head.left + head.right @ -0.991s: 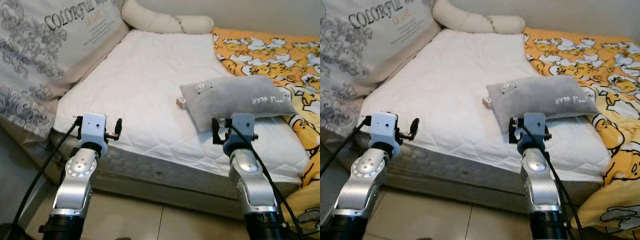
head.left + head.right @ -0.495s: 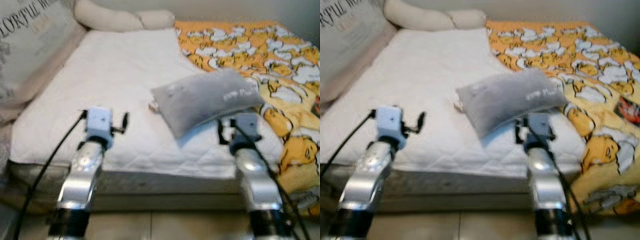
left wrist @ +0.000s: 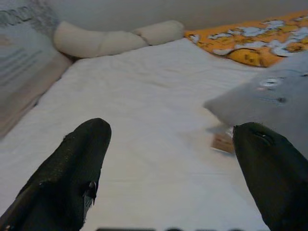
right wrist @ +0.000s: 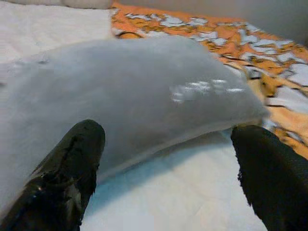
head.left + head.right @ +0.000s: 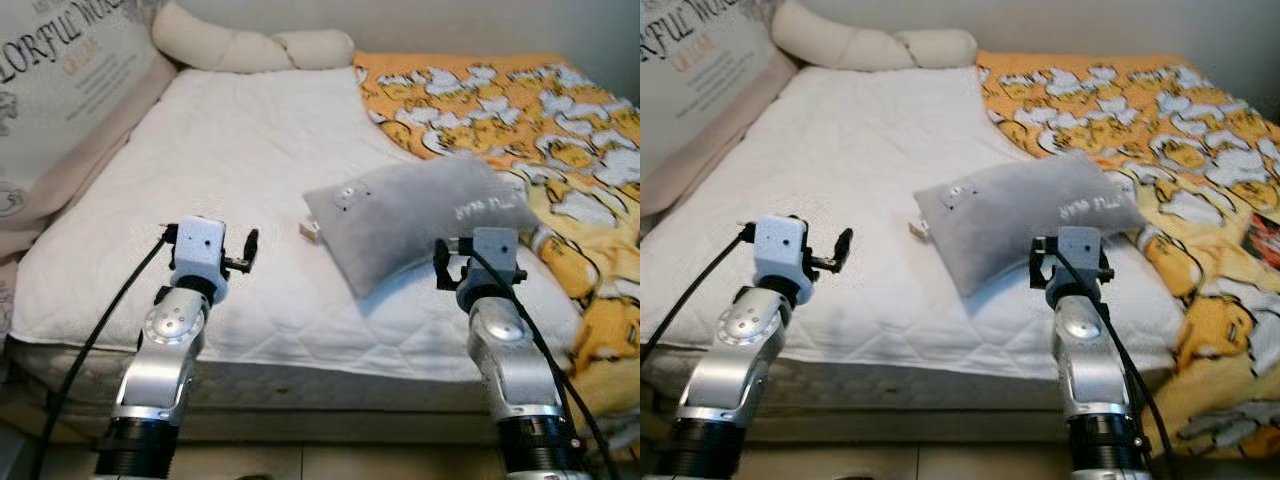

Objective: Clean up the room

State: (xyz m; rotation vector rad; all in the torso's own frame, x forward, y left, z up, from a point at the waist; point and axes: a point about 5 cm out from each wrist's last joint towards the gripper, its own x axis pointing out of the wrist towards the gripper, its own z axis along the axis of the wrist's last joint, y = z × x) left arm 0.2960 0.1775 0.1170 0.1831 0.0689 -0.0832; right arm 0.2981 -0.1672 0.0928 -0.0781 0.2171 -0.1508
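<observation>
Centre frame: I see a soft grey plush pillow [image 5: 425,222], white lettering, on quilted white mattress [image 5: 250,170]; left gripper [image 3: 163,178] and right gripper [image 4: 168,178] fingers spread.

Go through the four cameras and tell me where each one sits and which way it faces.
Left eye view: on the head, looking down at the white quilted mattress; both silver arms show.
Right eye view: same scene, showing the soft grey rectangular pillow.
Left wrist view: along the open left gripper, across the mattress.
Right wrist view: along the open right gripper, close to the pillow.
Shared: the pillow and the orange cartoon-print blanket.
</observation>
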